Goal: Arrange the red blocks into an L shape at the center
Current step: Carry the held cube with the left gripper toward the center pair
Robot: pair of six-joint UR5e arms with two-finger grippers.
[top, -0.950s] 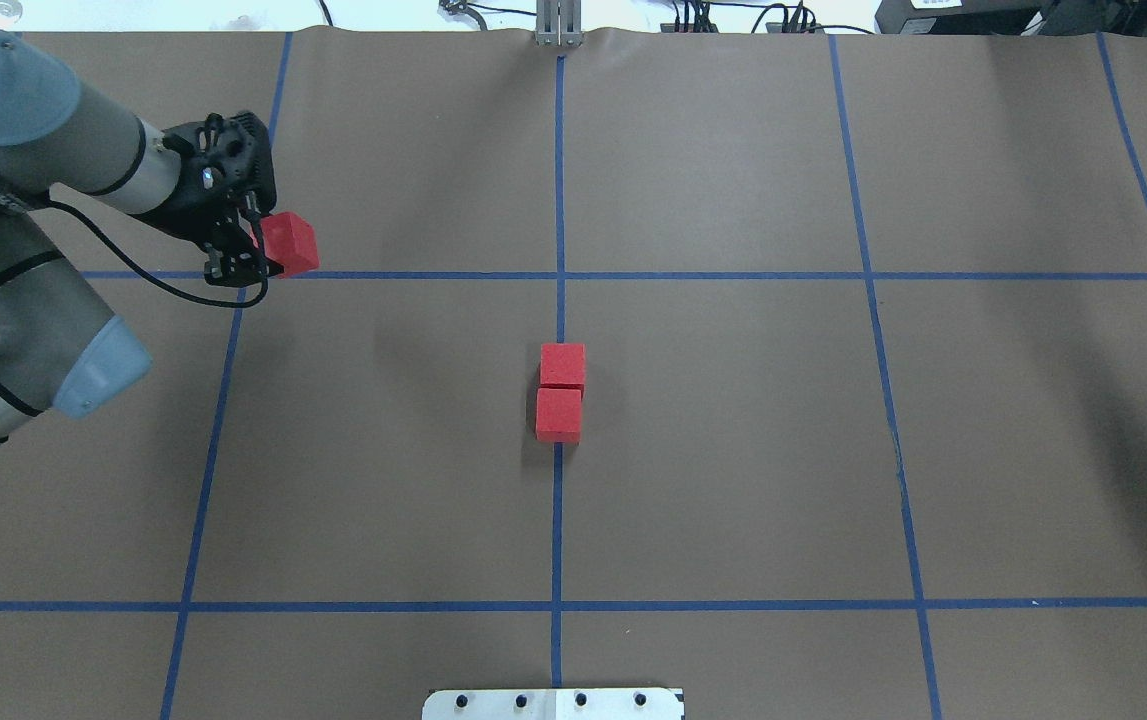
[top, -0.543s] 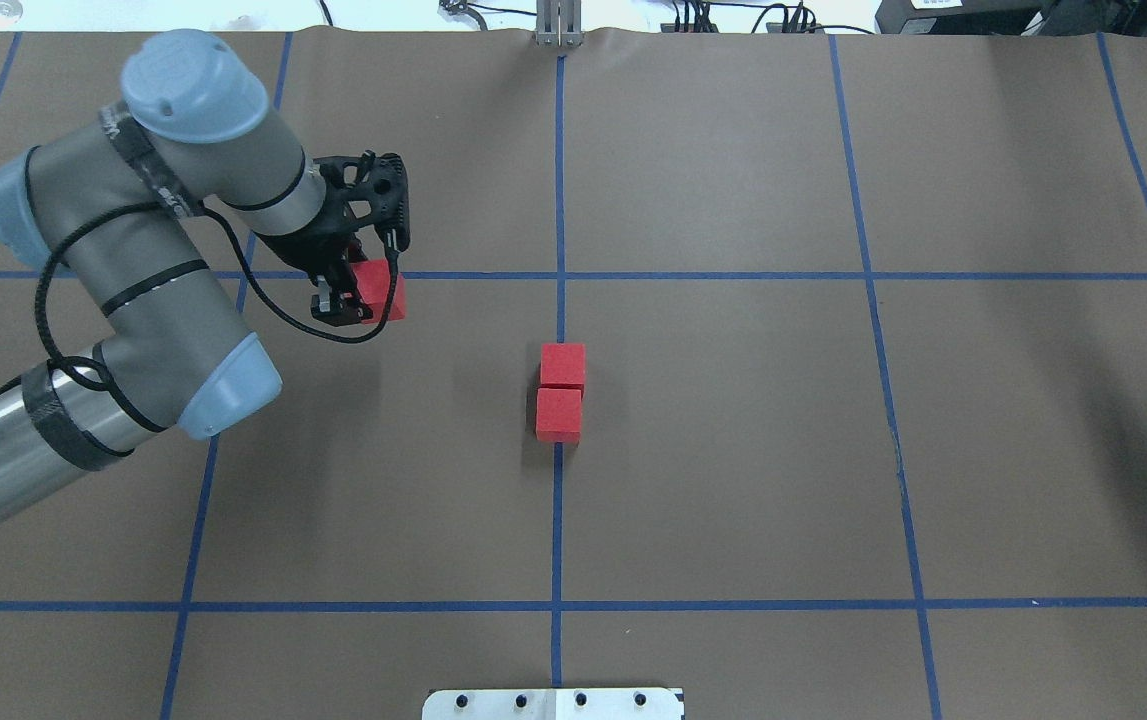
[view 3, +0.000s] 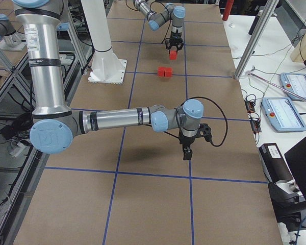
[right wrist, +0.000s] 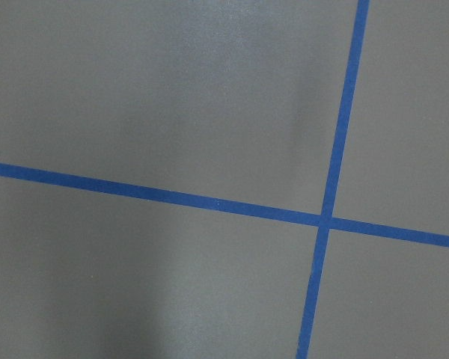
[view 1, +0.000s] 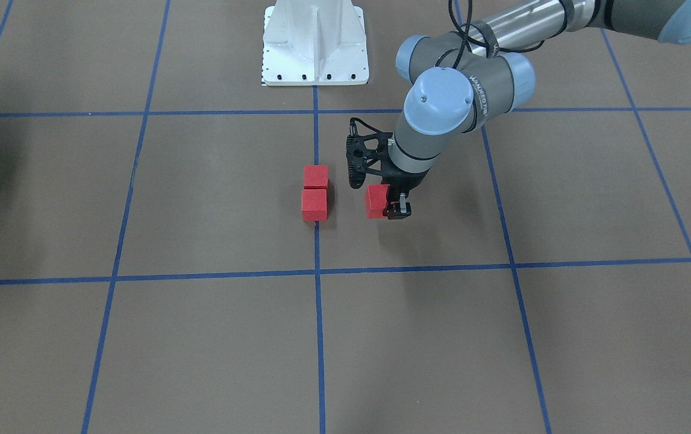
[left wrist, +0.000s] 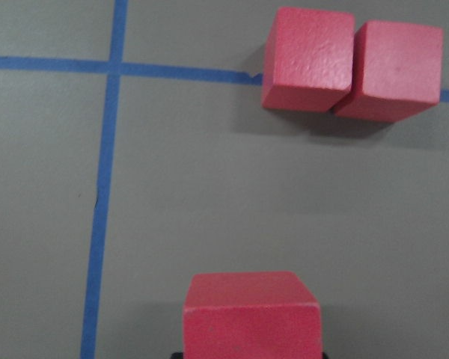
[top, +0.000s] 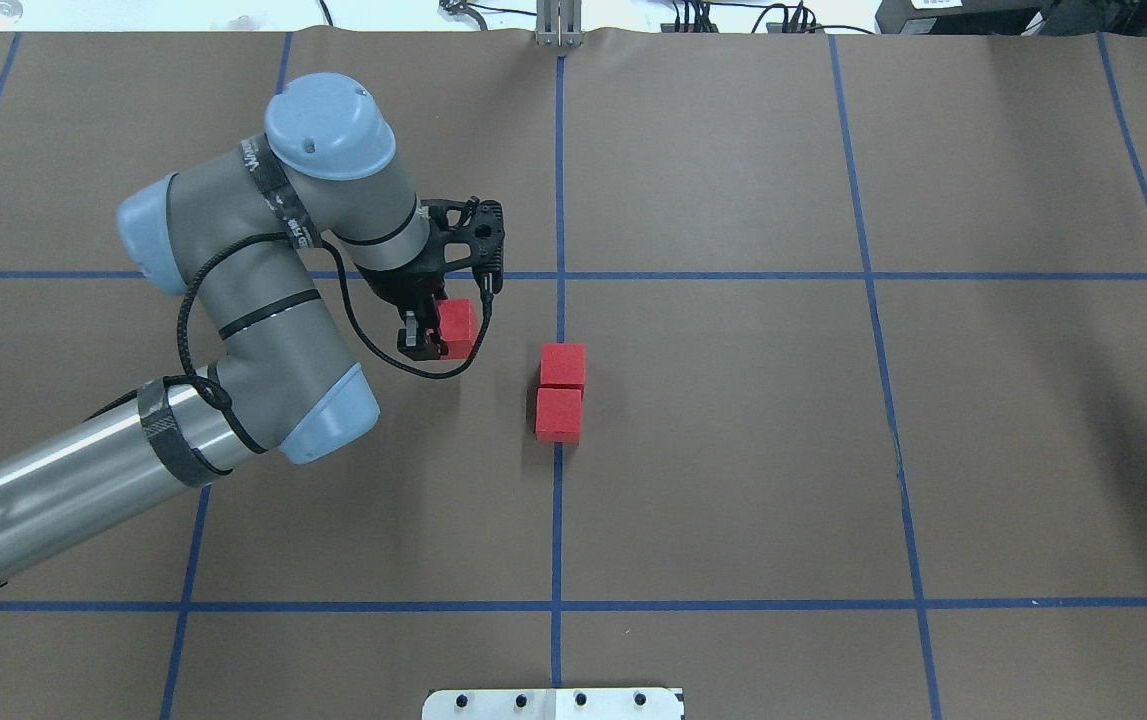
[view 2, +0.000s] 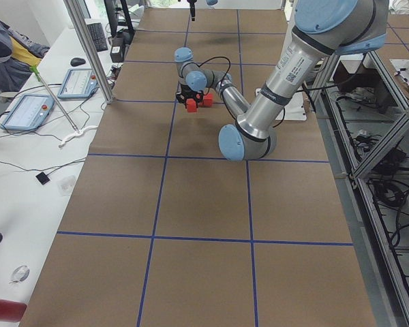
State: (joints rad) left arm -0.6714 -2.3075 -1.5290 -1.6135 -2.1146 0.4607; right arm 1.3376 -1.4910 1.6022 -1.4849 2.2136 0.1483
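Pinching opposite flat faces, my left fingers are holding one light, rigid red block near the centred pair.

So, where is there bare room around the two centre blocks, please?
Bare: right of the resting red blocks up to the tape line, and nearer the robot. Crowded: their left, where the left gripper holds the third block.

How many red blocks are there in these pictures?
3. The far block and the near block touch on the blue line; the held block is in the left gripper, apart from them. None seems hidden.
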